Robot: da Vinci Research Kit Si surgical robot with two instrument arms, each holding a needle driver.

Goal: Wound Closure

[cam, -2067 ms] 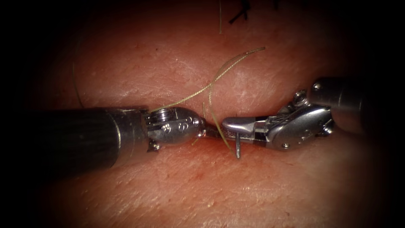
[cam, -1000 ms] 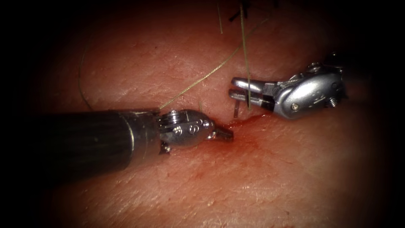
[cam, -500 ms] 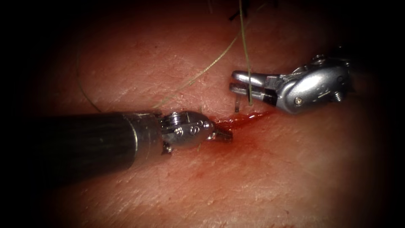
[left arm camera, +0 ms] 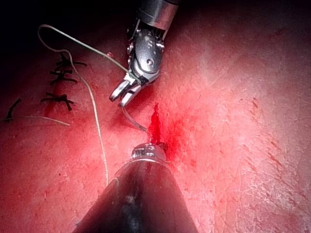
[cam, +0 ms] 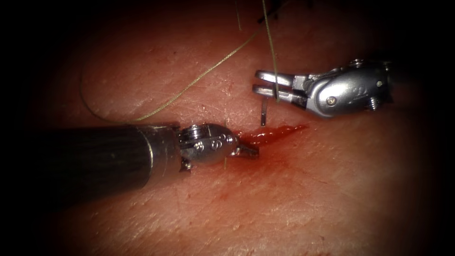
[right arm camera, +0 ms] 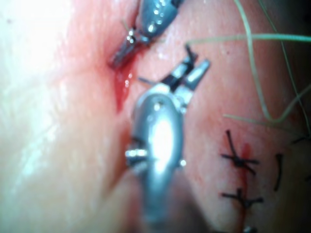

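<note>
Right arm's tool (cam: 257,81): grips the curved needle (cam: 263,113) near one end, jaws visibly apart around it. Sits above the cut (cam: 258,138) and toward its right part in the endoscope view, lifted off the tissue (cam: 308,199).

Needle: hangs from those jaws with its long axis running down toward the cut, roughly crosswise to the cut's line. Ends just short of the red fluid (cam: 275,133) pooled along the cut. Appears free of the tissue, though contact at the very tip cannot be ruled out.

Thread (cam: 189,85): crosses the right tool's jaws in a near-vertical strand, then trails away in a long loose arc over the tissue to the upper left.

Left arm's tool (cam: 249,150): lies low at the left end of the cut, tip at the edge of the red fluid. Lies below and to the left of the needle's free end, near it but apart. Cannot tell what it holds, if anything.

Nearer arm to the needle: the right, already holding it.
</note>
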